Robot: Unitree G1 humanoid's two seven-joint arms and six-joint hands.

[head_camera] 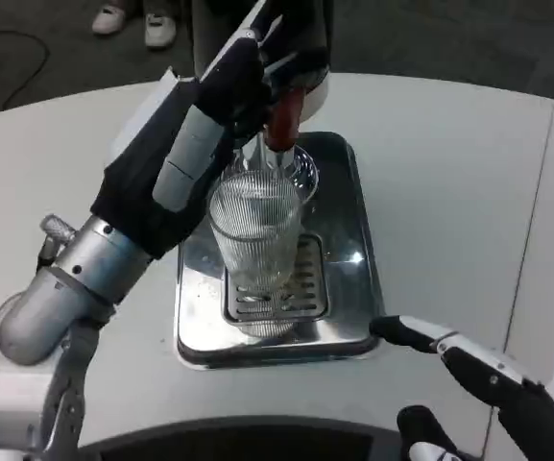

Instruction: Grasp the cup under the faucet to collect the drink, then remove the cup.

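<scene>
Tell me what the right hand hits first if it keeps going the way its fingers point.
Probably not the metal drip tray: the right hand's fingertip is well above it and points slightly upward. What it would hit first is unclear.

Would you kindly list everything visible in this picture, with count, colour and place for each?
cup: one, clear ribbed glass, upright on the drip tray below the faucet
faucet: one, dark red spout, above the cup's rim
drip tray: one, shiny steel with a slotted grate, centre of the table
table: one, white, round edged, under the tray
shoes: two, white, on the dark floor at the top left
left hand: one, dark, raised at the faucet behind the cup; what it touches is unclear
right hand: one, white and black, near the tray's lower right corner, holding nothing
</scene>
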